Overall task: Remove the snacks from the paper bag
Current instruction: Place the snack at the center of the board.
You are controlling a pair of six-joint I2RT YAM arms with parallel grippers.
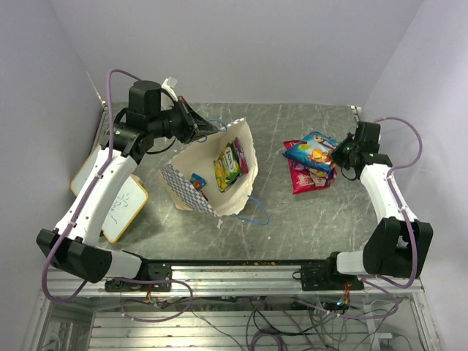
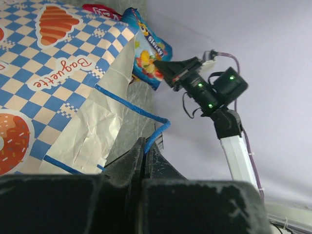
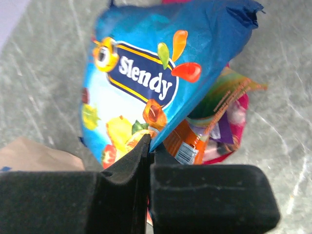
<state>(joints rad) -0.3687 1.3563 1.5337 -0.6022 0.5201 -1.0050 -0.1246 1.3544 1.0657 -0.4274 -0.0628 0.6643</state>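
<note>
**A:** The left gripper [image 2: 145,145] was clenched on the thin blue cord handle [image 2: 127,103] of the cream, blue-checkered paper bag [image 1: 191,159], propping its mouth open mid-table.

**B:** The right gripper [image 3: 148,146] pinched a glossy blue foil packet [image 3: 146,73] above the magenta packets [image 1: 303,179]. Had the cord slipped, the bag might have folded over the yellow-green packet [image 1: 229,164] inside.

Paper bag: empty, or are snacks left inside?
Not empty. The paper bag stands upright, mouth open; a yellow-green packet and a small blue packet show inside.
</note>
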